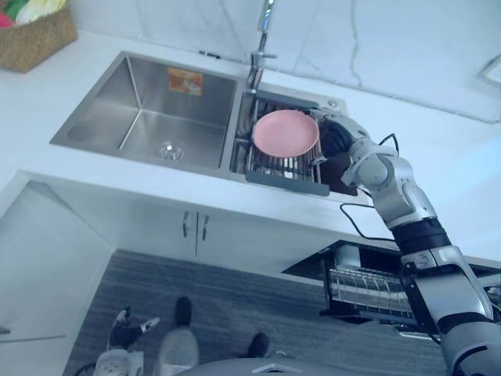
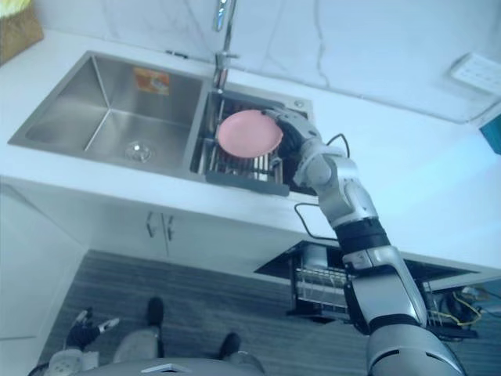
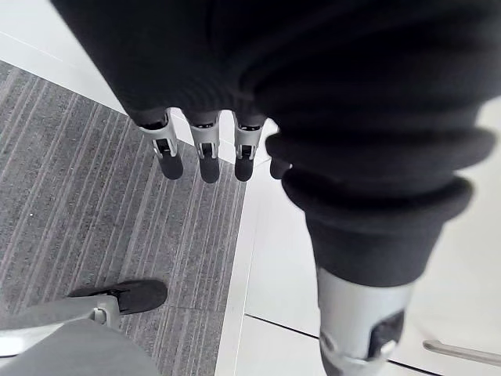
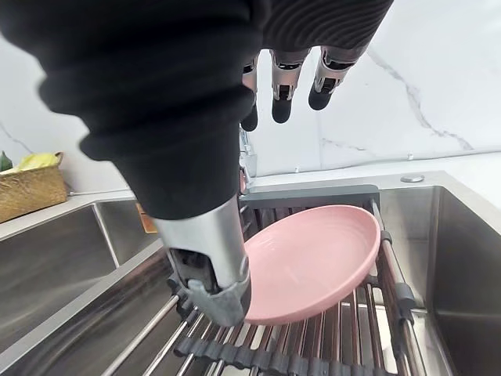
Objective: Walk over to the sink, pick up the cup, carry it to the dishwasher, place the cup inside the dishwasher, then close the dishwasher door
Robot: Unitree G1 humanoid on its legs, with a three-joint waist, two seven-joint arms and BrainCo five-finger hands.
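No cup is visible; a pink plate [image 1: 286, 131] lies tilted on the roll-up rack [image 1: 287, 170] over the right half of the sink. My right hand [image 1: 335, 135] reaches in beside the plate's right side. In the right wrist view its thumb [image 4: 207, 266] rests at the rim of the plate [image 4: 313, 262], while the fingers [image 4: 282, 86] stand straight above, apart from the plate. Nothing is gripped. My left hand [image 1: 125, 330] hangs low by the floor, its fingers [image 3: 205, 153] straight and holding nothing.
The left sink basin [image 1: 149, 110] holds nothing, and the faucet [image 1: 262, 47] rises behind the rack. The dishwasher [image 1: 368, 290] stands open below the counter at right, its wire rack pulled out. A woven basket [image 1: 31, 35] sits on the counter at far left. Cabinet doors [image 1: 196, 225] are below the sink.
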